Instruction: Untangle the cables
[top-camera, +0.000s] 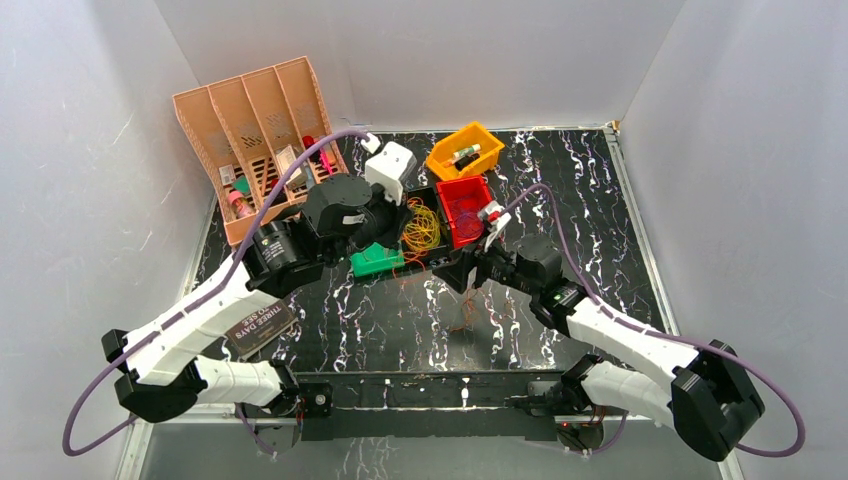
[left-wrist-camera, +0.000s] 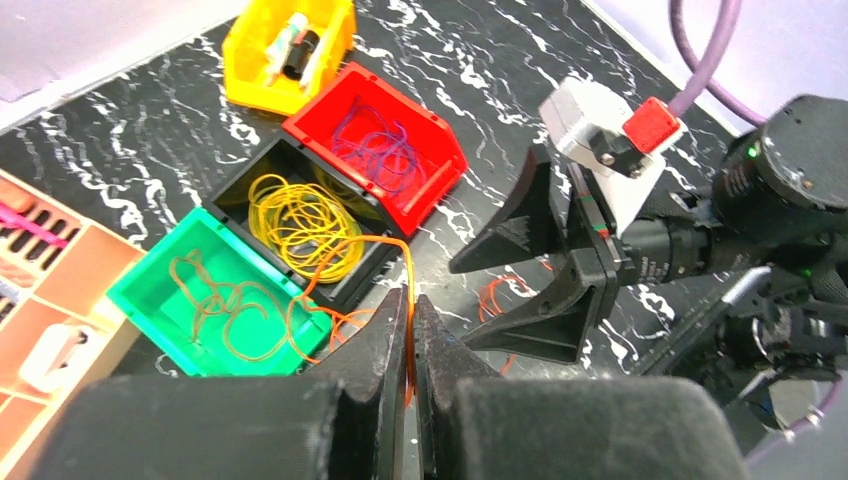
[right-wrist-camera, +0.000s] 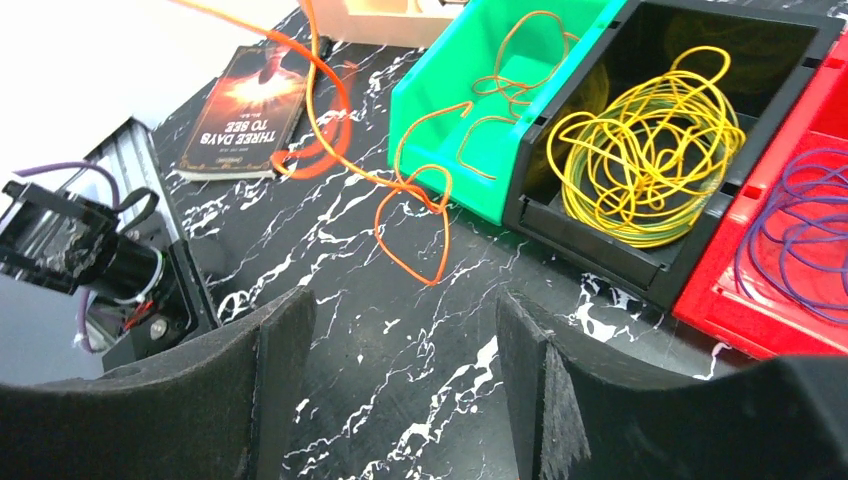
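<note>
Low in the left wrist view, your left end effector (left-wrist-camera: 411, 305) is pinched shut on a strand of the orange cable (left-wrist-camera: 408, 265), probably to lift it out of the tangle so its loops hang apart. Just right of it, your right end effector (left-wrist-camera: 462, 305) stands with its jaws spread and nothing between them, likely poised for a second hold on the loose orange loop lying on the worktop (right-wrist-camera: 400, 400).

The strand trails back over the rim of the green bin (right-wrist-camera: 440, 160), where more orange cable lies coiled. Beside that, the black bin (right-wrist-camera: 600, 250) holds the yellow cables (right-wrist-camera: 650, 150) and the red bin (right-wrist-camera: 725, 305) holds purple cables (right-wrist-camera: 800, 215), so the colours seem to be sorted bin by bin.

A book (right-wrist-camera: 245, 100) lies at the upper left of the right wrist view. Farther back, in the overhead view, a yellow bin (top-camera: 447, 168) sits at upper centre and a tan divided rack (top-camera: 232, 110) at upper left. The worktop is glossy black with white veining, and plain white walls (top-camera: 420, 60) enclose it.
</note>
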